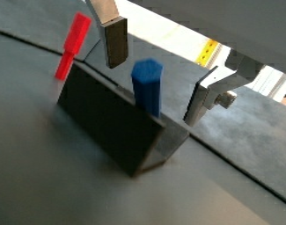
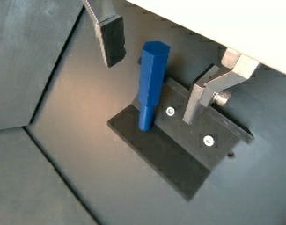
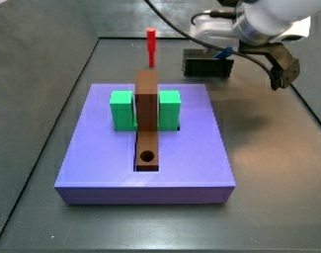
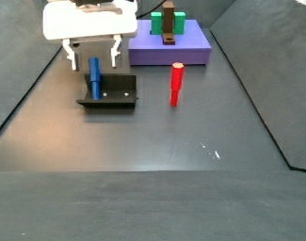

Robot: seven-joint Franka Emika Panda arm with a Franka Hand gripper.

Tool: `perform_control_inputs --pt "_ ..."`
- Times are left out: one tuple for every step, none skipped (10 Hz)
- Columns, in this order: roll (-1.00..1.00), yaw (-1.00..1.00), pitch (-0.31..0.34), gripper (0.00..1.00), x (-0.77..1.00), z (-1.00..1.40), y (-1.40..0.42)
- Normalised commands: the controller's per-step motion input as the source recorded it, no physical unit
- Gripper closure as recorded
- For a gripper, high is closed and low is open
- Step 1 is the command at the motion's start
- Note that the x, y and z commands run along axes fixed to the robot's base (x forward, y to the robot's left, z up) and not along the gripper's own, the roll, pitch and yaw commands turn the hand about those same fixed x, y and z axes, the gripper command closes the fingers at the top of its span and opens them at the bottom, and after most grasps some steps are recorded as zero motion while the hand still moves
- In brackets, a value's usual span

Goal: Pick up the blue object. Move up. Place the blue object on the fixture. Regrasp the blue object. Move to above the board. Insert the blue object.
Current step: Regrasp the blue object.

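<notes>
Claw (image 2: pixel 157 75) open, straddling blue object (image 2: pixel 150 83) upright on fixture (image 2: pixel 180 154).

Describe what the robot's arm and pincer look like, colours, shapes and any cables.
The pincer, above the fixture, has two flat silver finger plates with dark pads. One plate is angled and bears a bolt. In a side view the hand body is white and boxy; in a side view dark cables loop off the white arm.

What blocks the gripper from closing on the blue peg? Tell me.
Nothing visible. The gripper is open over the fixture, its fingers on either side of the upright blue peg, with bare gaps between. The red peg stands apart on the floor.
</notes>
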Motion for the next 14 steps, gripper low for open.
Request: perform_control_inputs --pt "0.09 0.18 -0.04 0.0 0.27 -0.24 -0.05" --pt "0.22 0.16 0.0 0.0 0.26 -0.19 -0.07" --pt "0.26 0.14 0.0 0.0 0.23 -0.21 -0.09" --pt "0.22 0.09 0.0 0.0 0.04 -0.17 -0.03" --pt "0.2 0.04 0.0 0.0 0.0 -0.1 0.0" --pt "0.07 0.0 0.0 0.0 0.0 0.0 0.0" --pt "0.0 0.0 0.0 0.0 0.0 0.0 0.0" --pt "0.0 0.0 0.0 1.0 0.0 0.0 0.0" --pt "0.0 0.0 0.0 1.0 0.0 0.0 0.0" --pt "0.0 0.0 0.0 1.0 0.0 0.0 0.0" --pt "0.0 0.0 0.0 1.0 0.0 0.0 0.0" --pt "0.0 0.0 0.0 1.0 0.0 0.0 0.0" --pt "0.0 0.0 0.0 1.0 0.0 0.0 0.0" --pt "0.0 0.0 0.0 1.0 0.0 0.0 0.0"
